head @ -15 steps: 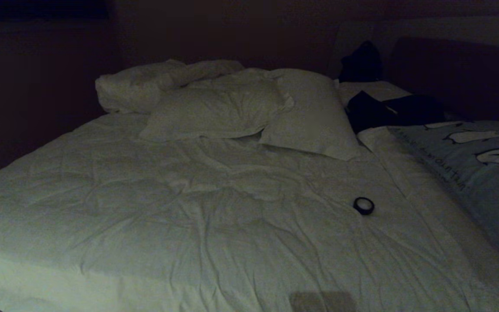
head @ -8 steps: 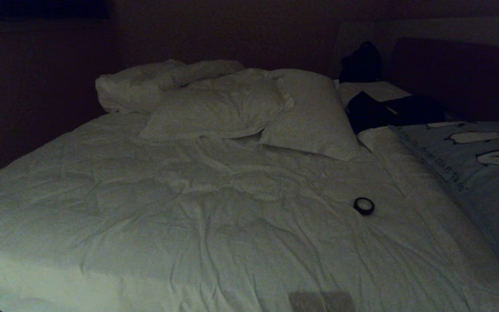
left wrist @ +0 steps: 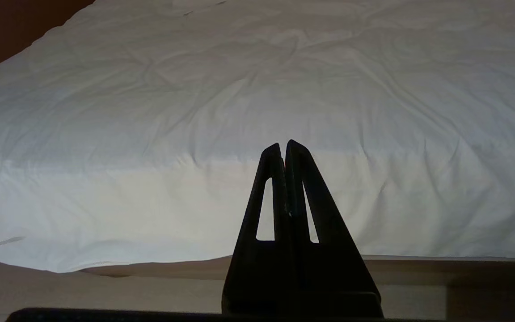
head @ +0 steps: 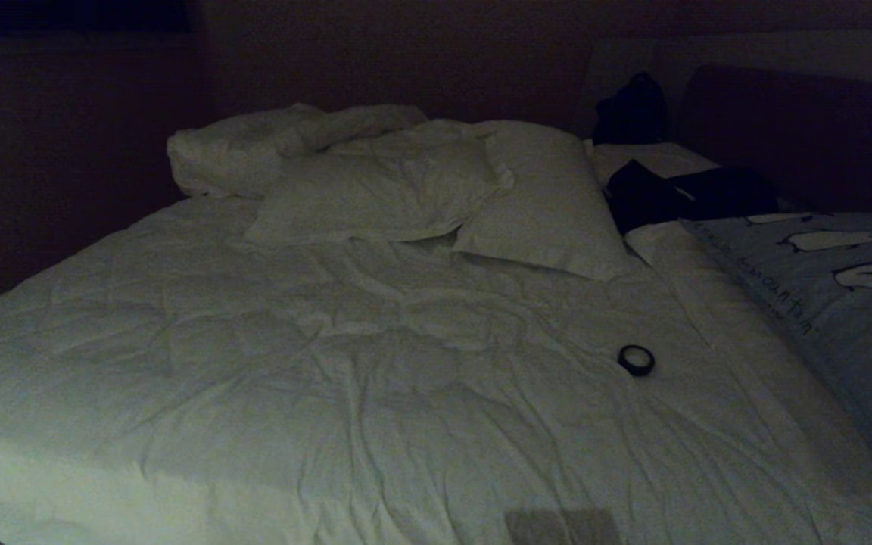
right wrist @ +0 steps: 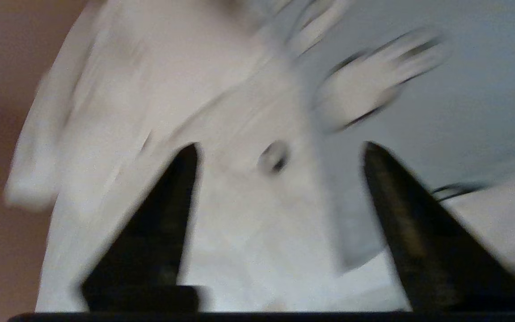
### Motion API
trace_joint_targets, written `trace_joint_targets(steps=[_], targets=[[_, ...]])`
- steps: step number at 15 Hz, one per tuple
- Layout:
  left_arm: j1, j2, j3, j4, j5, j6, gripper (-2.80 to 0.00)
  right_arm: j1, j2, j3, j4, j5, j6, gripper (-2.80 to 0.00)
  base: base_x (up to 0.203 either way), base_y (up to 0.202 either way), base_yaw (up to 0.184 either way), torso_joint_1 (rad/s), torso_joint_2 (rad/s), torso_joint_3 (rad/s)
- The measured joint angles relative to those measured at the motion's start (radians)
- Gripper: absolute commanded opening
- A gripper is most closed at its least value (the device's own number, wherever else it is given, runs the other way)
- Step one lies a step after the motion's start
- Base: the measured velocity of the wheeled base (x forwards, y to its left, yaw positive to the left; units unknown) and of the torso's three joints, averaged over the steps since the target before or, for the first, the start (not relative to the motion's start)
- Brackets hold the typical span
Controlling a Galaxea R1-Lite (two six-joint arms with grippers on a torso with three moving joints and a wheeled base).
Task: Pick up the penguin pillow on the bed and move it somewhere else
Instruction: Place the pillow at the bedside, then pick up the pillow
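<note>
Spreading across nearly the whole head view, the bed [head: 375, 393] is carrying a rumpled white duvet, and the penguin pillow [head: 845, 303] is lying flat along its right side, partly cut off by the frame edge. Its long axis is running from the near right corner back toward the dark headboard [head: 807, 136], with the lettered edge facing the middle of the bed and the penguins lined up along that axis. White pillows [head: 436, 197] are sitting well apart from it at the far end, and a small black ring [head: 636, 359] is resting on the duvet near the lettered edge. Seen from its wrist camera, the right tool [right wrist: 280, 152] is hanging above the pillow's border with its fingers standing wide and nothing between them; to grip well, it is probably needing to come down on the near edge or corner, pinching fabric and filling while staying off the duvet and ring. Parked low before the bed's front edge, the left tool [left wrist: 283, 145] is pressed together and empty.
</note>
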Motion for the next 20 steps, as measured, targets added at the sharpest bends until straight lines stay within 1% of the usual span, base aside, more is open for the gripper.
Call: trace_joint_targets(steps=[2, 3, 5, 7, 10, 14, 16, 20], targets=[[0.000, 0.000, 0.000, 0.000, 0.000, 0.000, -2.80, 0.120, -0.052, 0.014, 0.028, -0.011, 0.002, -2.80, 0.000, 0.000, 0.000, 0.000, 0.00, 0.000], [0.000, 0.000, 0.000, 0.000, 0.000, 0.000, -2.80, 0.188, -0.071, 0.016, 0.051, -0.022, 0.003, -2.80, 0.000, 0.000, 0.000, 0.000, 0.00, 0.000], [0.001, 0.000, 0.000, 0.000, 0.000, 0.000, -2.80, 0.299, -0.087, 0.018, 0.104, -0.054, 0.004, -2.80, 0.000, 0.000, 0.000, 0.000, 0.00, 0.000], [0.001, 0.000, 0.000, 0.000, 0.000, 0.000, -2.80, 0.395, -0.091, 0.023, 0.176, -0.103, 0.005, -2.80, 0.000, 0.000, 0.000, 0.000, 0.00, 0.000], [0.001, 0.000, 0.000, 0.000, 0.000, 0.000, -2.80, 0.491, -0.078, 0.028, 0.312, -0.193, 0.001, -2.80, 0.000, 0.000, 0.000, 0.000, 0.00, 0.000], [0.000, 0.000, 0.000, 0.000, 0.000, 0.000, -2.80, 0.698, -0.056, 0.062, 0.523, -0.305, -0.057, -2.80, 0.000, 0.000, 0.000, 0.000, 0.00, 0.000], [0.000, 0.000, 0.000, 0.000, 0.000, 0.000, -2.80, 0.737, -0.070, 0.080, 0.627, -0.353, -0.110, -2.80, 0.000, 0.000, 0.000, 0.000, 0.00, 0.000], [0.001, 0.000, 0.000, 0.000, 0.000, 0.000, -2.80, 0.752, -0.185, 0.128, 0.801, -0.450, -0.270, -2.80, 0.000, 0.000, 0.000, 0.000, 0.00, 0.000]])
